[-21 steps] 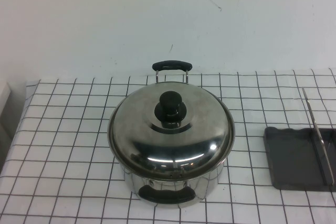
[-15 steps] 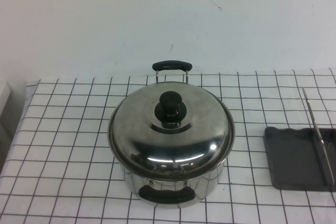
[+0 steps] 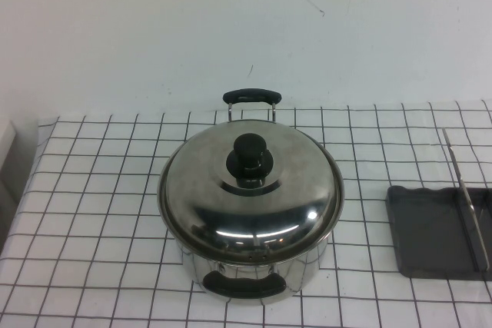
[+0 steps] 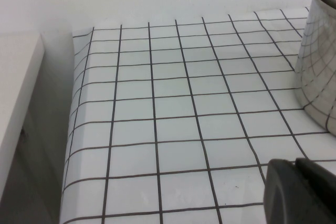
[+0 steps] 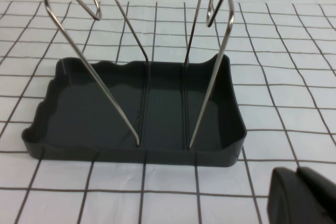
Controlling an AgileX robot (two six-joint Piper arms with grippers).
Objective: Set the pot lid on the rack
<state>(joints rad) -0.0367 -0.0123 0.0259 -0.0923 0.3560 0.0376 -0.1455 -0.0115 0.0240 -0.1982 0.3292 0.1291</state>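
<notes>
The pot lid (image 3: 254,197), shiny steel with a black knob (image 3: 248,157), sits on the steel pot (image 3: 307,263) in the middle of the checked table. The rack (image 3: 434,232), a dark grey tray with upright wire bars (image 3: 465,197), stands at the right edge. Neither arm shows in the high view. My left gripper (image 4: 295,162) is shut and empty, low over the table to the left of the pot (image 4: 317,66). My right gripper (image 5: 296,170) is shut and empty, just short of the rack (image 5: 105,108), whose wire bars (image 5: 210,93) stand up from it.
The pot has two black handles, one at the back (image 3: 252,97) and one at the front (image 3: 244,285). A white ledge (image 4: 16,103) lies beyond the table's left edge. A white wall stands behind the table.
</notes>
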